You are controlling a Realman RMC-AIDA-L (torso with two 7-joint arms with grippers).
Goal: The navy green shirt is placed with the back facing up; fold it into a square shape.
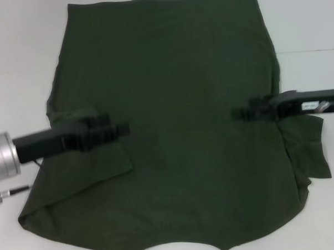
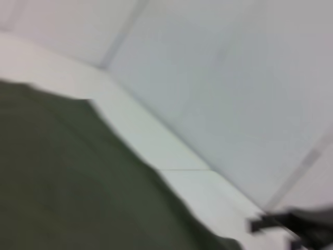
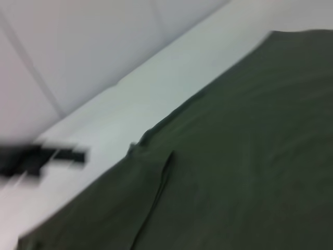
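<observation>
The left gripper (image 1: 121, 128) and right gripper (image 1: 238, 114) hover over the navy green shirt (image 1: 170, 75), spread flat on the white table (image 1: 20, 59) (jaw openings unclear). Only the left sleeve looks folded in; next, probably fold the sides inward.

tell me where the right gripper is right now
In the head view the right gripper reaches in over the shirt's right side, level with the left gripper opposite.
</observation>
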